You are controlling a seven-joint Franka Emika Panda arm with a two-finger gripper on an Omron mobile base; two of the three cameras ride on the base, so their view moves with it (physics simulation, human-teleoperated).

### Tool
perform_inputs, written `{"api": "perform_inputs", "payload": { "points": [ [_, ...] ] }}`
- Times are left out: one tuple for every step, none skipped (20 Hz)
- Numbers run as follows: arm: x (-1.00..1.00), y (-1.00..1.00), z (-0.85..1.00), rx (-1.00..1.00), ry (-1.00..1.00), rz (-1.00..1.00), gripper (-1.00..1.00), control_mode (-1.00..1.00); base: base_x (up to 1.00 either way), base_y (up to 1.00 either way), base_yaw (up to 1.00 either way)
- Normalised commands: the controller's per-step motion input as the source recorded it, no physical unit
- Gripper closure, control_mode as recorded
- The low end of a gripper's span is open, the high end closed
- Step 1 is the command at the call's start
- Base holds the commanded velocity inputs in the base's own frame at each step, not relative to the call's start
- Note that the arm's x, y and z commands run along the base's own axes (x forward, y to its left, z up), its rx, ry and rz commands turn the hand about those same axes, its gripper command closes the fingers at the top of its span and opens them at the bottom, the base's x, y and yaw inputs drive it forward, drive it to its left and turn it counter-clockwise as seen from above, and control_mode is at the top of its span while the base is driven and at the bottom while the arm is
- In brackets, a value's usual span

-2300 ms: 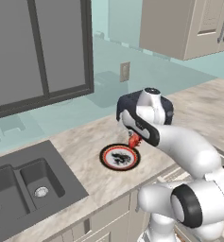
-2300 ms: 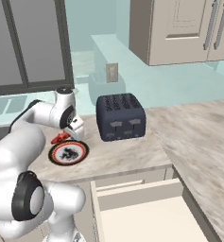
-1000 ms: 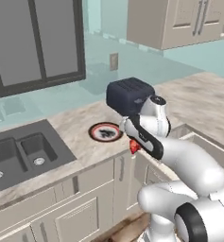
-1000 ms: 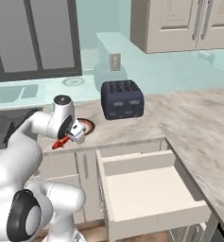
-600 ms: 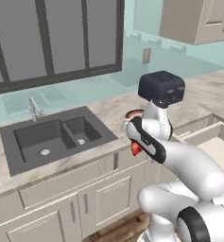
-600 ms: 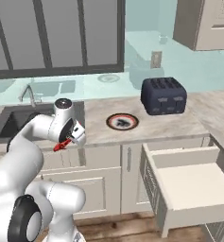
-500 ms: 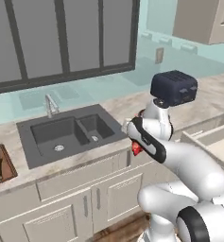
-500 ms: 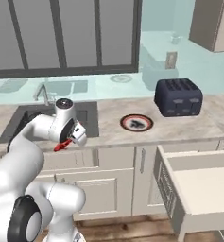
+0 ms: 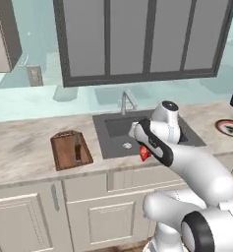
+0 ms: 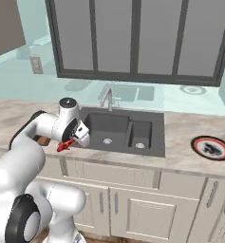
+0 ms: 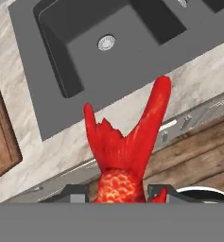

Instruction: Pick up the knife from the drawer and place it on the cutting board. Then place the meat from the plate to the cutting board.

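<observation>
The gripper (image 11: 118,191) is pinching the meat (image 11: 125,146), a red piece that forks into 2 points like a tail, with an orange speckled part down between the jaws. In the left base view the meat (image 9: 144,153) hangs at the front edge of the counter (image 9: 19,147), in front of the sink (image 9: 137,133), carried clear of the surface, likely so it can travel sideways without dragging.

The cutting board (image 9: 70,150) lies on the counter to the left of the sink, near the front edge, and the knife (image 9: 77,147) already lies on it, lengthwise along its right half, handle toward the front. That leaves the left half of the board bare, the likelier spot for the meat. In the hand view a corner of the board (image 11: 2,137) shows at the left edge, so the hand is not yet over it.

The plate (image 10: 210,147) sits well apart at the right end of the counter, a dark mark on its pale centre and no meat on it. The first half of the task looks done; the second is in its carrying stage.

No brand, label or writing can be read anywhere.
</observation>
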Motion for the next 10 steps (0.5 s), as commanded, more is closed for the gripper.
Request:
{"api": "perform_inputs", "payload": {
  "points": [
    [0.00,0.00,0.00,0.00,0.00,0.00,1.00,1.00,0.36,0.22,0.47],
    [0.00,0.00,0.00,0.00,0.00,0.00,1.00,1.00,0.39,0.15,0.45],
    [0.00,0.00,0.00,0.00,0.00,0.00,1.00,1.00,0.31,0.00,0.39],
    [0.00,0.00,0.00,0.00,0.00,0.00,1.00,1.00,0.36,0.00,0.31],
    [0.00,0.00,0.00,0.00,0.00,0.00,1.00,1.00,0.51,0.00,0.25],
    [0.00,0.00,0.00,0.00,0.00,0.00,1.00,1.00,0.57,0.20,0.22],
    [0.00,0.00,0.00,0.00,0.00,0.00,1.00,1.00,0.58,0.41,0.18],
    [0.00,0.00,0.00,0.00,0.00,0.00,1.00,1.00,0.61,0.57,0.12],
    [0.00,0.00,0.00,0.00,0.00,0.00,1.00,1.00,0.64,0.55,0.09],
    [0.00,0.00,0.00,0.00,0.00,0.00,1.00,1.00,0.74,0.51,0.06]
  ]
}}
